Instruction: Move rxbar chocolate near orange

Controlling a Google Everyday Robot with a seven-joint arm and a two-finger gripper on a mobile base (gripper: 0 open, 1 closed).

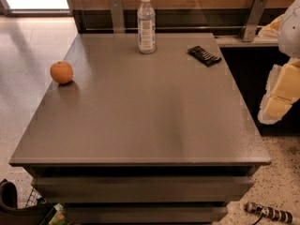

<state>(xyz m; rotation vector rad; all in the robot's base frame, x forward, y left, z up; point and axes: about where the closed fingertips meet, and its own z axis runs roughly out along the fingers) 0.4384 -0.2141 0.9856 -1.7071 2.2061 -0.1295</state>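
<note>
Grey and matte, the table [140, 121] fills most of the view, while the robot's gripper [280, 97], a cluster of cream and white parts, hangs just beyond the table's right edge, off the top altogether. From this angle it cannot be told whether the gripper is open or closed.

The rxbar chocolate [204, 56], a flat black wrapped bar, lies on the tabletop up and to the left of the gripper, near the far right corner, and is the item closest to it. The bar is set at a slant, and the faint light print on its wrapper is too small to read.

Further left from the gripper, at the table's back edge, a clear plastic bottle [146, 25] with a white cap stands upright. Its pale label carries dark print, but no word or brand can be made out.

The orange [61, 72] sits farthest from the gripper, across the whole width of the table near the left edge, well apart from both the bar and the bottle, and casts a small shadow to its right.

Behind the table run a wood-toned wall panel and two metal brackets [253, 17]. Below the gripper, on the speckled floor at lower right, lies a striped black-and-white object [269, 213].
</note>
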